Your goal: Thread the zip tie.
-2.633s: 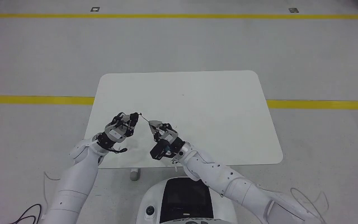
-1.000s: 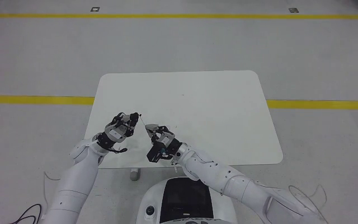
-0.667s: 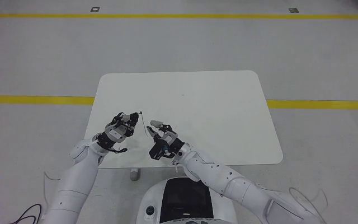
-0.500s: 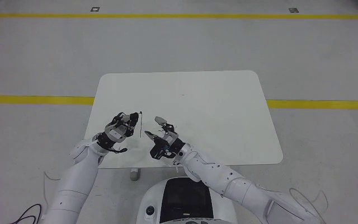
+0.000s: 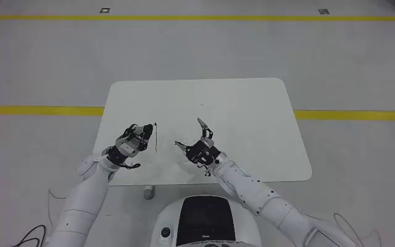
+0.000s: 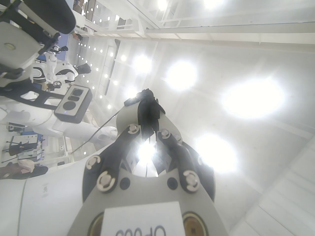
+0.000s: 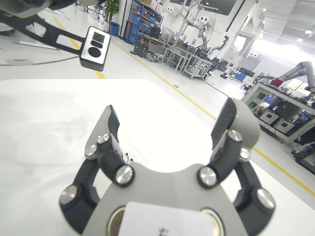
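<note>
A thin black zip tie (image 5: pixel 155 137) stands as a straight strand over the near left part of the white table (image 5: pixel 247 111). My left gripper (image 5: pixel 148 131) is shut on one end of it. In the left wrist view the fingertips (image 6: pixel 137 121) of that gripper (image 6: pixel 147 114) pinch the black tie (image 6: pixel 148 106) while pointing up at the ceiling. My right gripper (image 5: pixel 190 136) hovers a little to the right of the tie, apart from it. It (image 7: pixel 167 121) stands wide open with nothing between its ribbed pads (image 7: pixel 113 121).
The bare table top (image 7: pixel 49 114) stretches ahead of the right gripper, with its rounded far corner and edge beyond. Yellow floor lines (image 5: pixel 345 115) run past the table. Workbenches and shelves (image 7: pixel 172 57) stand far off in the hall.
The right gripper, earlier closed at the tie's free end beside the left gripper, has opened and drawn away to the right. The tie now stands straight from the left gripper, which has kept still.
</note>
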Robot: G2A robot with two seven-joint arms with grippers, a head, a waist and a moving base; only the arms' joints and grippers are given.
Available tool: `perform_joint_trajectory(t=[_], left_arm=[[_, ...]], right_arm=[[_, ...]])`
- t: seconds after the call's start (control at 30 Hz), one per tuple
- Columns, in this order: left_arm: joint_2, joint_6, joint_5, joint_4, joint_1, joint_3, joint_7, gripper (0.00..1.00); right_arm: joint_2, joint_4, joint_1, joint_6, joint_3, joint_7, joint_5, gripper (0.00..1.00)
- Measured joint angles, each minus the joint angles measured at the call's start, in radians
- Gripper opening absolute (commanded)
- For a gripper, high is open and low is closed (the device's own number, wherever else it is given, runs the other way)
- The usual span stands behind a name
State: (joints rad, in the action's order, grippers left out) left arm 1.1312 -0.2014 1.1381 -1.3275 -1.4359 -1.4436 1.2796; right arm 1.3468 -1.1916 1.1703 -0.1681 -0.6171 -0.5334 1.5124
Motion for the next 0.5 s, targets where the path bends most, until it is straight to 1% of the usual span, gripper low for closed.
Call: perform_joint_trajectory(t=[0.3, 0.37, 0.4, 0.5], left_arm=[[0.000, 0.000, 0.000, -0.001, 0.000, 0.000, -0.001, 0.00], [0.001, -0.003, 0.006, -0.018, -0.002, 0.006, -0.010, 0.00], [0.001, -0.009, 0.014, -0.035, -0.005, 0.008, -0.011, 0.00], [-0.002, -0.039, 0.046, -0.073, -0.018, 0.001, 0.020, 0.00]], right_arm=[[0.001, 0.002, 0.000, -0.004, 0.004, 0.003, 0.000, 1.00], [-0.001, -0.002, 0.008, -0.008, -0.014, 0.007, -0.016, 1.00], [-0.004, -0.008, 0.018, -0.007, -0.032, 0.005, -0.035, 1.00], [-0.015, -0.020, 0.040, 0.008, -0.087, -0.011, -0.071, 1.00]])
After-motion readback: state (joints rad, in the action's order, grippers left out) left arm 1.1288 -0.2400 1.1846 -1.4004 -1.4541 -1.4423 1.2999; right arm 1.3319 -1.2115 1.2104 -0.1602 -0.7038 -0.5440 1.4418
